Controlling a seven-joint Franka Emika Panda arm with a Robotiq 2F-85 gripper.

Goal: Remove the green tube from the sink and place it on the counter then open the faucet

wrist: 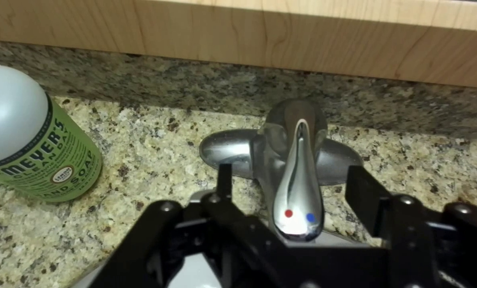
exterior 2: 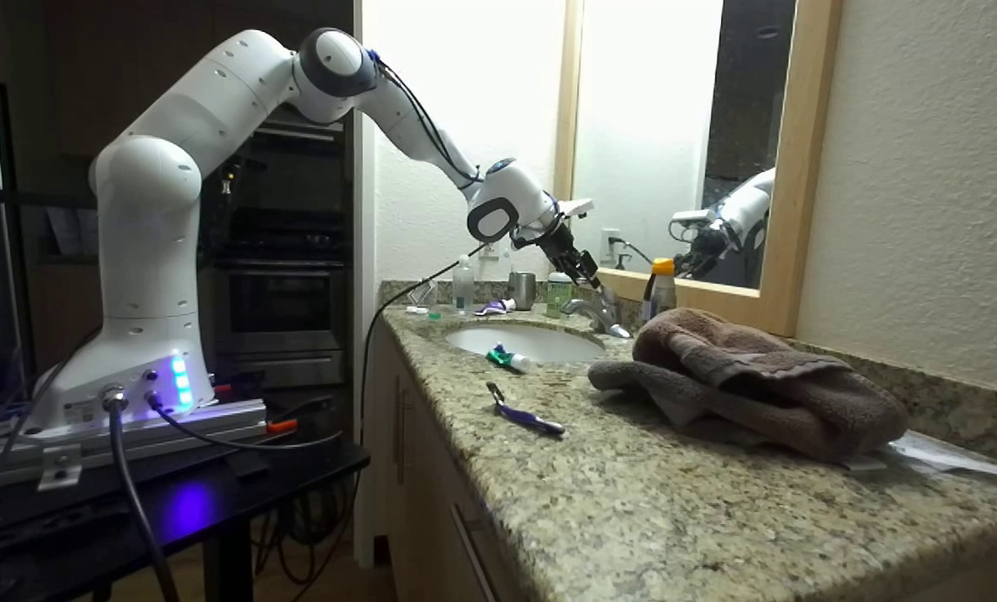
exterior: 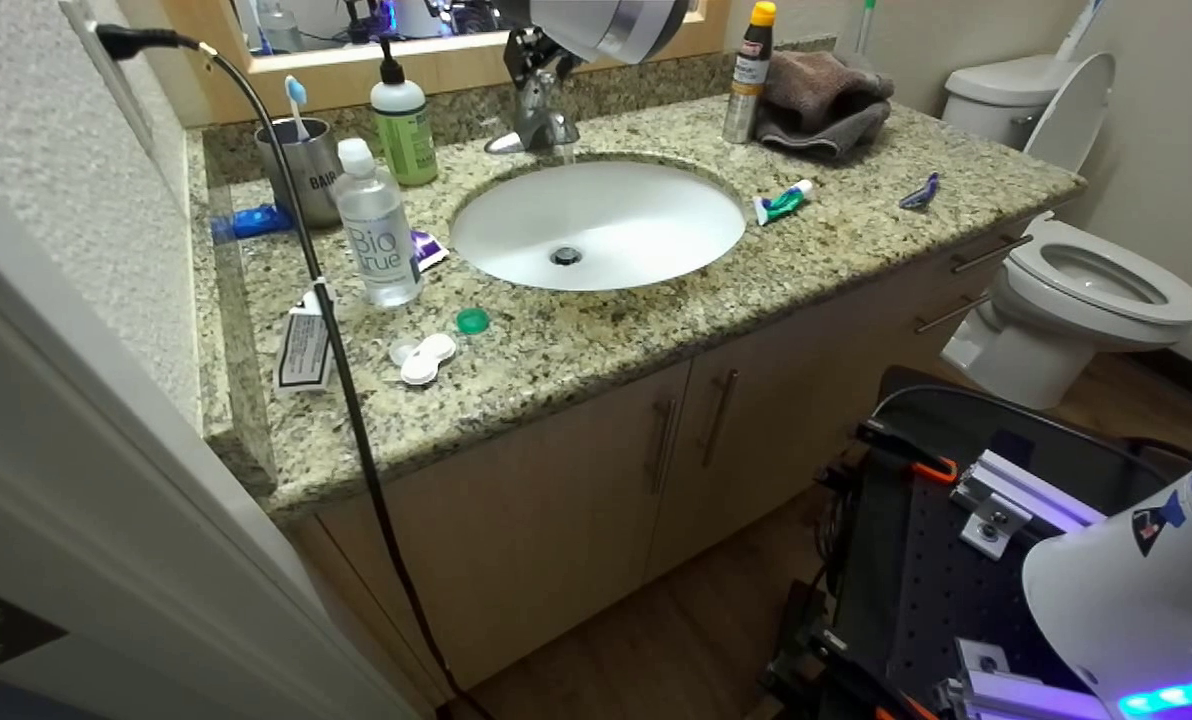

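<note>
**Green tube (exterior: 784,205) lying on the counter (exterior: 596,325), gripper (wrist: 289,182) spread at the faucet (wrist: 280,160)**

In an exterior view I find the green tube on the counter just beside the sink (exterior: 636,215), off its right-hand end as I look. Beyond it on that side of the sink lies a blue razor (exterior: 919,192); behind and to the right of the sink sit a crumpled towel (exterior: 816,92) and a yellow-capped can (exterior: 749,85). Past the sink's left end stand the green soap bottle (exterior: 408,140) and the clear bottle (exterior: 378,240). Part of my arm (exterior: 616,25) shows above the back of the sink.

In an exterior view my arm spans from its base to the back of the sink, with the gripper close at the faucet. The green tube rests near the sink, its white cap (exterior 2: 519,364) pointing away from it. From this angle I cannot tell whether gripper and metal touch.

In the wrist view I have the two fingers (wrist: 364,200) well apart, one to each side of the faucet's lever (wrist: 298,196), with gaps showing between it and both of them; how deep they sit alongside it I cannot tell. The lever's rounded end points toward the sink.
</note>
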